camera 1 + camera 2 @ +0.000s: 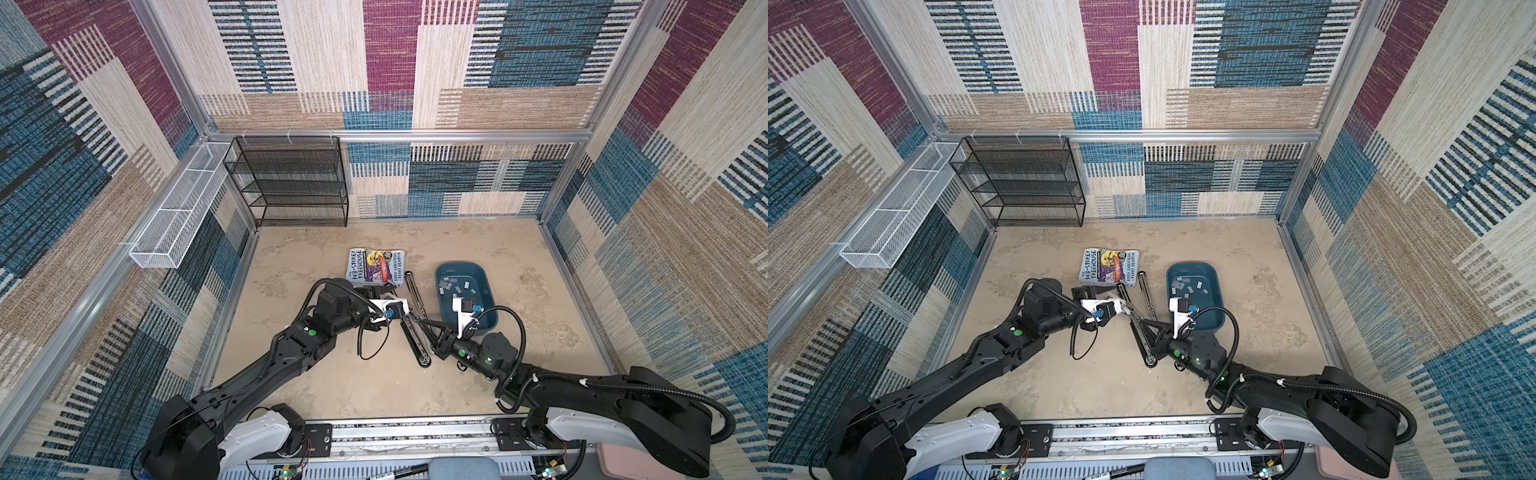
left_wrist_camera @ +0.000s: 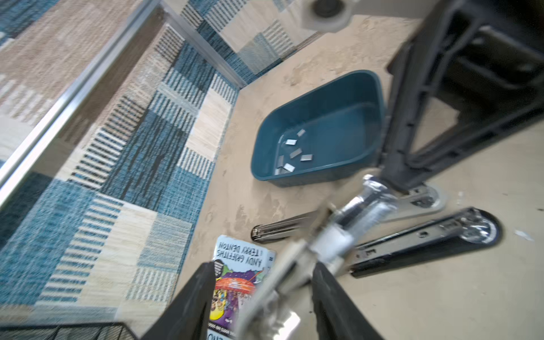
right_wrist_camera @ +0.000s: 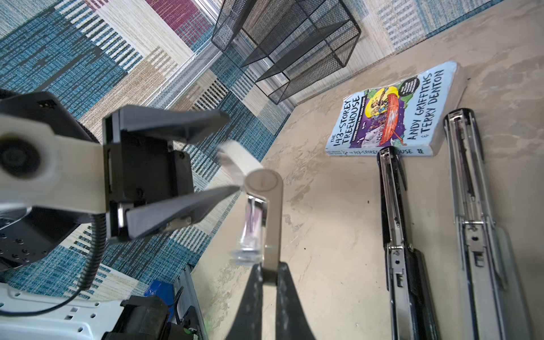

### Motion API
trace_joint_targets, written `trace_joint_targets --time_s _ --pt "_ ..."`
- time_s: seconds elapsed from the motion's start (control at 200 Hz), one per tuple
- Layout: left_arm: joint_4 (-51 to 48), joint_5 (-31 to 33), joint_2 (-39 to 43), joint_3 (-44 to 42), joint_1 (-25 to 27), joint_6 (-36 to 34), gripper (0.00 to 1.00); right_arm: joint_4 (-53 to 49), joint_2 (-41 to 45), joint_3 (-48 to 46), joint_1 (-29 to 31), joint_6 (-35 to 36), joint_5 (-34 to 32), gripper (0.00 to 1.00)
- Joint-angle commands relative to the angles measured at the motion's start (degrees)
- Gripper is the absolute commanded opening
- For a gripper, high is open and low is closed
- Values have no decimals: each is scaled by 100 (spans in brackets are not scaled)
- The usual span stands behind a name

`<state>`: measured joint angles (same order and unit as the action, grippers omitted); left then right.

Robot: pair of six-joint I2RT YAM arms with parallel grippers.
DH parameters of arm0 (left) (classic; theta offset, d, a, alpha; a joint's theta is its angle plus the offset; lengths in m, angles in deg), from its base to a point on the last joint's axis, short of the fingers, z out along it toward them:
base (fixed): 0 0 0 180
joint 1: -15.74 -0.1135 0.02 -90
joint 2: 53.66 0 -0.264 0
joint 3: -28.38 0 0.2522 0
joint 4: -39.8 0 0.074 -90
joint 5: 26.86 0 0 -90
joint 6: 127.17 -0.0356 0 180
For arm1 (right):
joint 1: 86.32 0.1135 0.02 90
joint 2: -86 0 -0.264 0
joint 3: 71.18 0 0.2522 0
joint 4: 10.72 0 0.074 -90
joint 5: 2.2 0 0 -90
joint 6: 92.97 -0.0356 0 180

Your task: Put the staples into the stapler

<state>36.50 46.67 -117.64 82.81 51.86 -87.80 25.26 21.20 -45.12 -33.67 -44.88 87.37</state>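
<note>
Now, table (image 1: pixel 332 386): beige mottled tabletop, walled in by patterned woven panels.
Shelf rack (image 1: pixel 291 183): black wire-mesh unit with several tiers, standing in the 11 o'clock corner against the back wall.
Wall basket (image 1: pixel 178 208): long white mesh trough with dividers, fixed along the side wall at 10 o'clock.
Tub (image 1: pixel 487 291): dark blue plastic tub with rounded corners, on the table at 2 o'clock from the centre.
Book (image 1: pixel 376 268): light blue paperback with a cartoon cover, lying flat at 11 o'clock, near the tub but apart from it.
Staplers (image 1: pixel 417 347): three separate long desk staplers at the table's centre. Two lie opened out flat on the table with their tips pointing to 12 o'clock, near the book. A third, grey stapler with a rounded end is raised off the surface.
Right gripper (image 3: pixel 269 272): black fingers pressed together on the raised grey stapler, holding it up.
Left gripper (image 3: pixel 232 153): fingers spread apart at the stapler's rounded end — a blurred pale part sits between them, and they do not pinch it.
Staples (image 2: pixel 294 153): small flat silver-grey metal strips, scattered loose on the tub's floor at 2 o'clock — apart from the staplers and both grippers.
</note>
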Motion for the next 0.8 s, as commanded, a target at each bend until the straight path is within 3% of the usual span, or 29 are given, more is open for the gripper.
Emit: trace_joint_targets --time_s 0.0,0.155,0.491,0.626,0.731,0.751,0.761,0.771,0.791 --pt "745 188 -8 -48 9 451 58 146 11 -7 9 -67 192 0" --pt "743 267 -108 -11 9 509 57 263 -25 -9 20 -107 212 0" --pt "725 1221 -533 191 -14 687 57 326 127 -97 78 -383 146 0" --pt "841 1852 -445 446 -90 1242 59 261 53 -36 328 -813 -206 0" --pt "162 2480 -210 1223 -118 2478 60 241 -204 141 708 -1160 -785 0" --pt "60 2633 -159 1365 -115 2759 68 241 -264 184 758 -1226 -863 0" --pt "19 2731 -130 1429 -114 2949 85 241 -317 205 781 -1259 -893 0" --pt "-13 2841 -114 1487 -114 3082 95 243 -353 226 795 -1296 -930 0" --pt "-88 3055 -56 1595 -118 3455 99 247 -416 264 823 -1351 -963 0"
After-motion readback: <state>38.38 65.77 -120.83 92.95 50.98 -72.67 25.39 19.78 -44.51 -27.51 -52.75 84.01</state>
